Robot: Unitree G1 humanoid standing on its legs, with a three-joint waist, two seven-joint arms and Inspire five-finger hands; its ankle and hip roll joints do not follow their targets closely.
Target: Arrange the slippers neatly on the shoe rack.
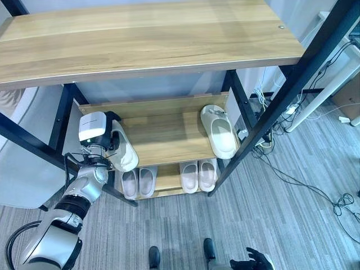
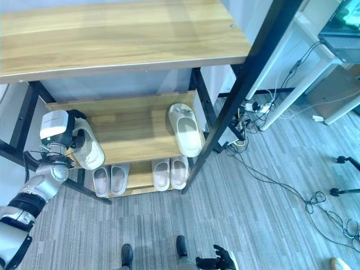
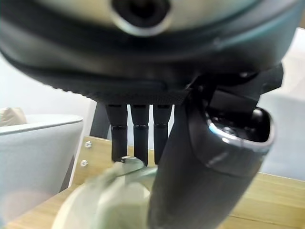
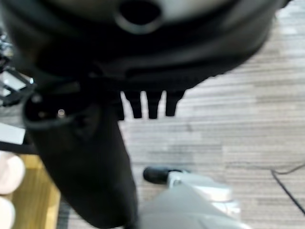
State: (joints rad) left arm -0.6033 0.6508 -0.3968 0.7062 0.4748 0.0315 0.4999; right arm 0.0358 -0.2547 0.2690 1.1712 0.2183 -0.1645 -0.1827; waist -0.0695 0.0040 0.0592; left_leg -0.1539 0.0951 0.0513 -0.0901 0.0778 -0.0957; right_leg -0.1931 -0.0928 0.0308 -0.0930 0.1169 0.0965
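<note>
Left eye view: the left hand [image 1: 110, 136] is closing on a cream slipper [image 1: 125, 152] at the left edge of the shoe rack's [image 1: 169, 132] middle shelf, fingers [image 3: 135, 133] and thumb still apart around it in the left wrist view. Its mate, another cream slipper [image 1: 219, 130], is lying at that shelf's right edge, while two pale pink pairs [image 1: 139, 181] [image 1: 198, 175] are sitting on the bottom shelf. The right hand [image 1: 253, 261] is hanging low over the grey carpet [image 1: 270, 219], fingers relaxed and spread, holding nothing.

Left hand [image 1: 104, 138] closing, right hand [image 1: 253, 262] slack
</note>
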